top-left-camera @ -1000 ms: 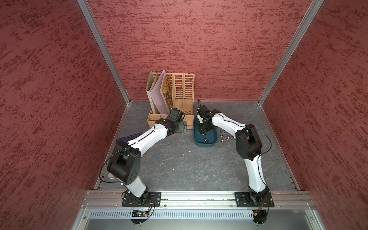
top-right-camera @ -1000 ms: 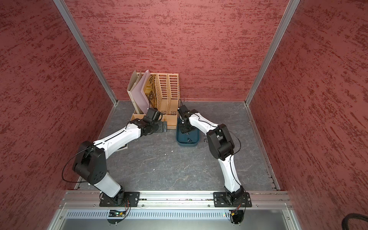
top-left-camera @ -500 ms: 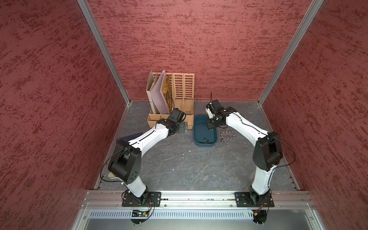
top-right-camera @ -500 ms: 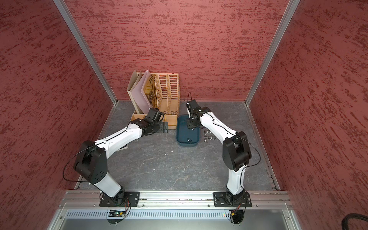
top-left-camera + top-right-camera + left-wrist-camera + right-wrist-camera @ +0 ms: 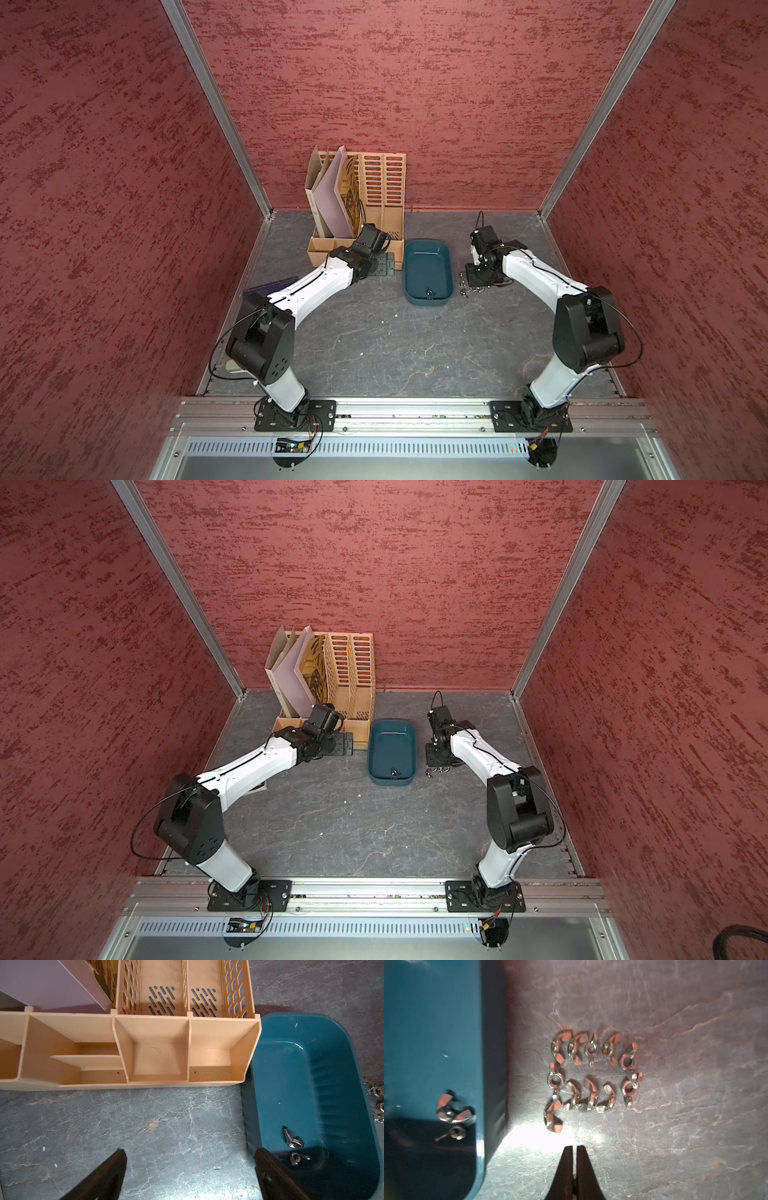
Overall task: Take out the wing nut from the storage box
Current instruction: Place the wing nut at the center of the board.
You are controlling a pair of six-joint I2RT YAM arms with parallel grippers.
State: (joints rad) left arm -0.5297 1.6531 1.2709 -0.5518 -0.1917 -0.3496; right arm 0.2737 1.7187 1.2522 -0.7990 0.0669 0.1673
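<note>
Right gripper (image 5: 574,1147) now beside smooth-rimmed box (image 5: 436,1022)

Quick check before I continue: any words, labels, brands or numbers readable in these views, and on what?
No readable text anywhere.
Storage box and wing nuts: no markings visible.
Dark print on the tan sheet in the file organiser: too small to read, and it may be only a pattern.

Both top views look down from high in front over the whole bench (image 5: 374,353). The wrist views face down, close, sharing the storage box (image 5: 291,1084).
</note>
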